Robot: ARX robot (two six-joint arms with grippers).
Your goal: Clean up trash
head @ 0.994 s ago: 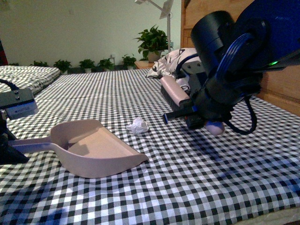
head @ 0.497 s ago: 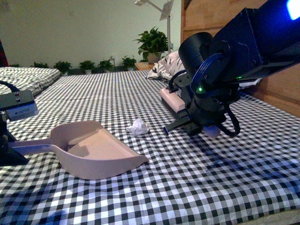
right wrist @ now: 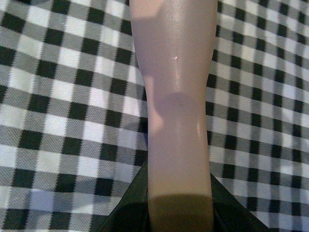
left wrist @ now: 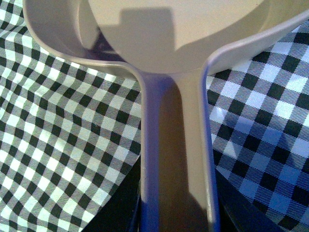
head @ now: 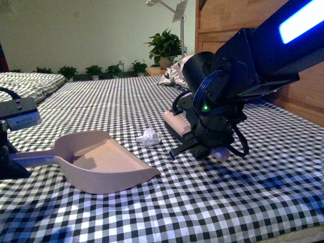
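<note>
small crumpled white paper ball (head: 148,136) on checked cloth, between beige-pink plastic dustpan (head: 104,161) and pink brush (head: 174,123) | looks light, soft; I'd sweep, not pinch | left gripper (head: 9,152) clamps dustpan handle, right gripper (head: 205,147) clamps brush handle

— What colours are showing on the bed?
— A black-and-white checked cloth (head: 152,96) is covering it; a beige-pink dustpan (head: 101,162) and white crumpled paper (head: 148,136) are lying on top.
</note>
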